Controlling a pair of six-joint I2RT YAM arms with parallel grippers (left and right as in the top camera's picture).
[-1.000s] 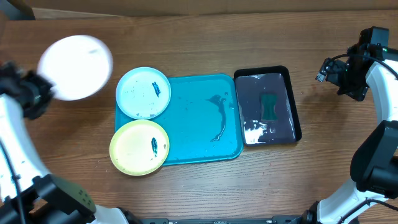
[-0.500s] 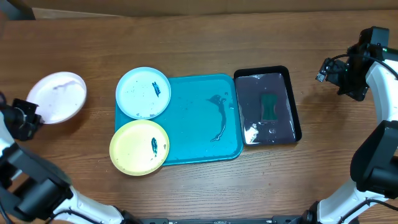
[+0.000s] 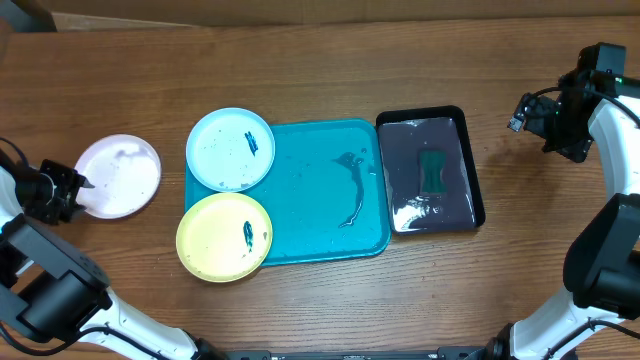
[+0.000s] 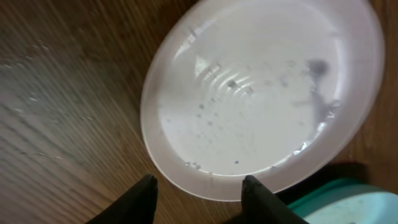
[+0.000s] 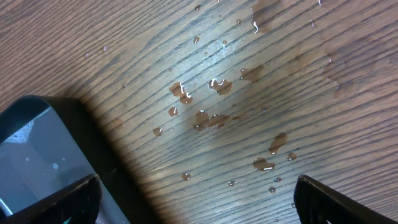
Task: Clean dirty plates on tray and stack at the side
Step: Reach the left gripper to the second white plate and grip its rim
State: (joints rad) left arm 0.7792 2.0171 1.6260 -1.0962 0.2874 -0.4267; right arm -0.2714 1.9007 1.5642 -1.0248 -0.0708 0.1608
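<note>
The white plate lies flat on the wood to the left of the turquoise tray. In the left wrist view the white plate is wet with faint grey specks. My left gripper is open at the plate's left rim, and its fingers are spread just short of that rim. The pale blue plate and the yellow plate, both with dark blue smears, sit on the tray's left end. My right gripper is open and empty over wet wood.
A black tray holding a green sponge stands right of the turquoise tray; its corner shows in the right wrist view. Dark smears and water lie on the turquoise tray's floor. Water drops dot the wood at the far right.
My left arm brought the white plate down from the upper left and set it flat on the wood beside the tray. The right arm has not moved.
</note>
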